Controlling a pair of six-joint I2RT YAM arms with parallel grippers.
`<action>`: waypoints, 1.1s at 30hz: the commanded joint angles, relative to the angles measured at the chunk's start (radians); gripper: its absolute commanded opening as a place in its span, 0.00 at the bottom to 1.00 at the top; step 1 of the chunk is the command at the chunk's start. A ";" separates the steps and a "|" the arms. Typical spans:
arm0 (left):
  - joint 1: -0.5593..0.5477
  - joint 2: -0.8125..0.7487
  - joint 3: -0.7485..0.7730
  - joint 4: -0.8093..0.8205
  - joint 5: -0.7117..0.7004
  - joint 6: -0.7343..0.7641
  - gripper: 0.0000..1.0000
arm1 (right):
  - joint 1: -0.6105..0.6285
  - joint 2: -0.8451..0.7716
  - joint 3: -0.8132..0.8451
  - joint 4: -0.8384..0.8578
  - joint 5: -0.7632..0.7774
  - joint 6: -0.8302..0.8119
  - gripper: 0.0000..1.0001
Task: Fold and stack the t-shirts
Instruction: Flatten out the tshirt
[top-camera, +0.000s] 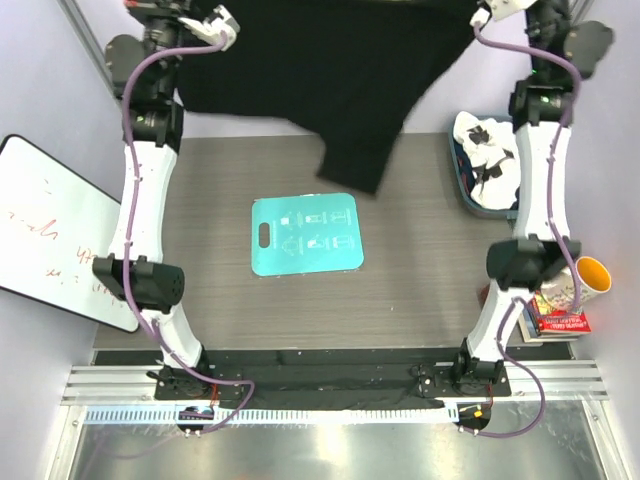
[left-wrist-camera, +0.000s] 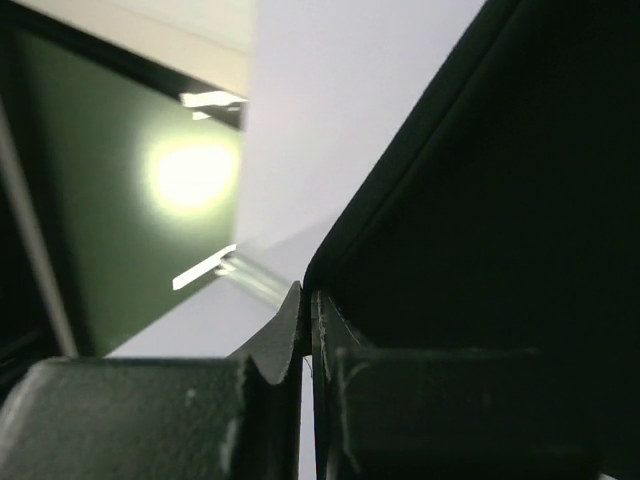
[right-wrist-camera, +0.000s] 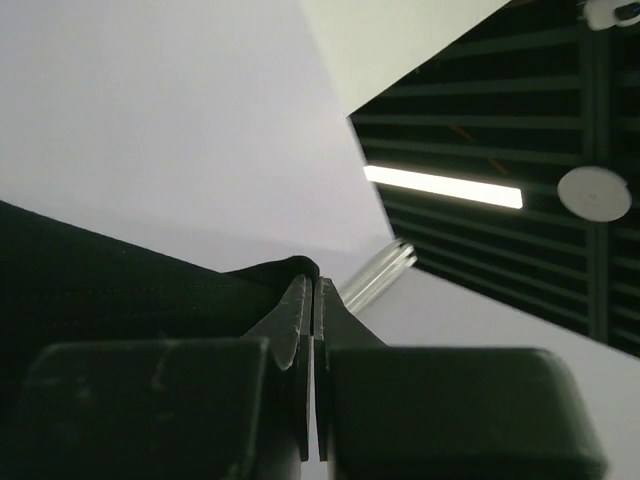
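Note:
The black t-shirt (top-camera: 330, 70) hangs spread between my two grippers, high at the far edge of the table, one part dangling down over the tabletop. My left gripper (top-camera: 222, 25) is shut on its left edge; in the left wrist view the black cloth (left-wrist-camera: 480, 200) fills the right side next to the gripper (left-wrist-camera: 308, 300). My right gripper (top-camera: 483, 15) is shut on its right edge; in the right wrist view the cloth (right-wrist-camera: 120, 280) runs left from the gripper (right-wrist-camera: 314, 290). The white t-shirt with black patches (top-camera: 488, 160) lies crumpled in a bin at the right.
A flat teal board (top-camera: 305, 234) lies on the grey table (top-camera: 420, 280). A dark bin (top-camera: 462, 185) holds the white shirt. A whiteboard (top-camera: 50, 230) leans at the left. An orange and white cup (top-camera: 590, 275) and a red box (top-camera: 562, 320) sit at the near right.

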 joint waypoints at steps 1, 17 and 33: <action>0.013 -0.102 0.052 0.314 -0.071 0.025 0.00 | -0.006 -0.278 -0.115 0.127 -0.069 0.048 0.01; -0.003 -0.859 -1.357 -0.248 0.245 -0.080 0.00 | 0.009 -1.084 -1.469 -0.720 -0.370 -0.101 0.01; -0.003 -0.944 -1.430 -1.178 0.373 0.241 0.00 | 0.007 -0.906 -1.309 -1.732 -0.332 -0.706 0.01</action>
